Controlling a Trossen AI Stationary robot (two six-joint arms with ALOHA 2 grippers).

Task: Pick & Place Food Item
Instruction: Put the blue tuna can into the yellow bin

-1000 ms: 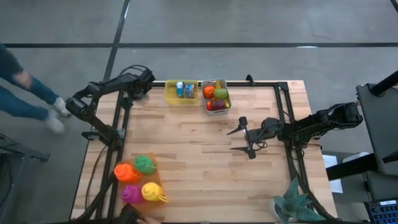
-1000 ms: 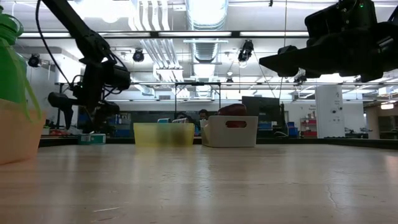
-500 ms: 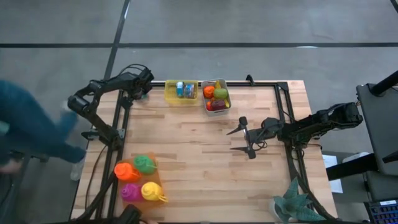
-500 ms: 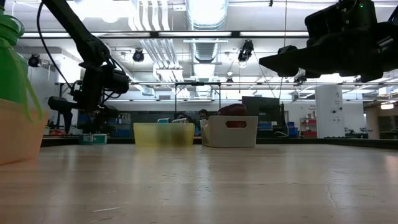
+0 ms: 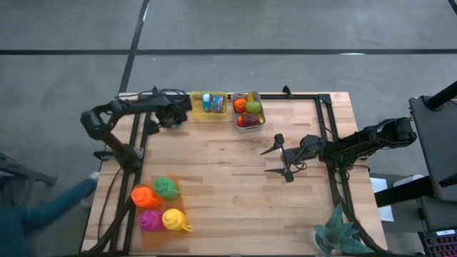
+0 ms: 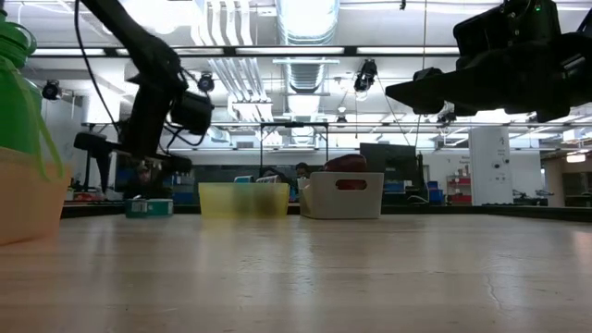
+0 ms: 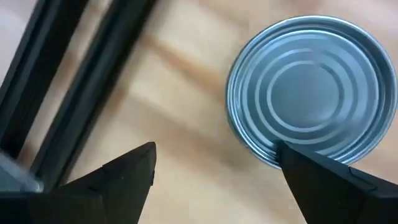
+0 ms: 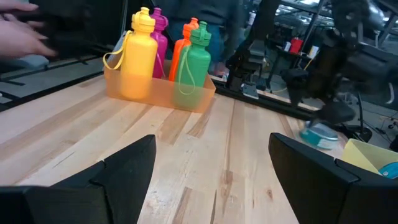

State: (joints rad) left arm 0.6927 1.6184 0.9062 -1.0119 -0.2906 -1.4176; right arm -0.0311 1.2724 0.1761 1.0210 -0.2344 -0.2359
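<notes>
At the table's far-left corner, L gripper [image 5: 173, 114] hangs over a tin can [image 7: 313, 101] w/ fingers apart, not on it; wrist view looks straight down on the can's ribbed silver lid, which sits toward one fingertip, wood tabletop [image 5: 214, 185] around it. From the low view the can [image 6: 149, 208] shows teal-sided, standing on the wood just beside the yellow bin [image 5: 208, 106], w/ the L gripper [image 6: 134, 153] above it and clear of it. Yellow bin holds a couple of small cans; white bin [image 5: 247, 109] next to it holds orange, green and red food items. R gripper [image 5: 280, 158] is over mid-table toward the right side, fingers spread wide, nothing between them. Near-left corner: orange tray [image 5: 158, 208] w/ four bottles – orange, green, magenta, yellow; same bottles [image 8: 168, 56] show in the R wrist view. Green plant-like item [image 5: 335, 232] at near-right corner. Person's sleeve [image 5: 43, 214] in blue off the table's left edge; blurred hand at the R wrist view's edge.
</notes>
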